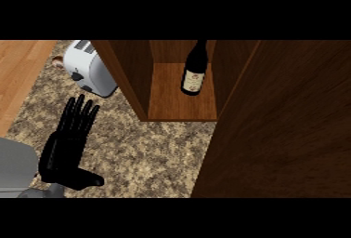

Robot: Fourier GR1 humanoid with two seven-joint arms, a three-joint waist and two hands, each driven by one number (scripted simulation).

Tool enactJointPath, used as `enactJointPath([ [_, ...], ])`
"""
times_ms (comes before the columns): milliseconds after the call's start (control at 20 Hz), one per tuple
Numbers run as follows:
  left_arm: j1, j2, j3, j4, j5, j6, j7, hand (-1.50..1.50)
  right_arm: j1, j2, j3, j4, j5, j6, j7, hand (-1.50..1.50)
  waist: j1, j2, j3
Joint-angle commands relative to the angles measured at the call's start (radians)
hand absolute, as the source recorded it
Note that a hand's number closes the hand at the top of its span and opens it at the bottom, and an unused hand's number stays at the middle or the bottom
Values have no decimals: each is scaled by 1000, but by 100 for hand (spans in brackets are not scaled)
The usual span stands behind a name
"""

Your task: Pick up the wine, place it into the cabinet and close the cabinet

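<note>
Wine (pixel 195 69) stands inside cabinet (pixel 130 74), toaster (pixel 93 69) beside.

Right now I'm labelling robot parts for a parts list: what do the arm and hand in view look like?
Only one arm shows, at the view's left. The left hand is glossy black, with long slim fingers and a stubby thumb. Its forearm is a plain light grey, smooth shell. No cables, markings or sleeves are visible. The right hand is out of view.
</note>
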Motion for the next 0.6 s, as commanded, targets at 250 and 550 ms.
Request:
enactJointPath([
  [250,48,147,158,-54,115,-101,56,-150,-42,70,93,-177,-2,-7,116,150,9,0,0],
  [550,25,157,179,19,134,-159,62,-150,-140,145,167,-131,16,8,188,150,10,4,-3],
])
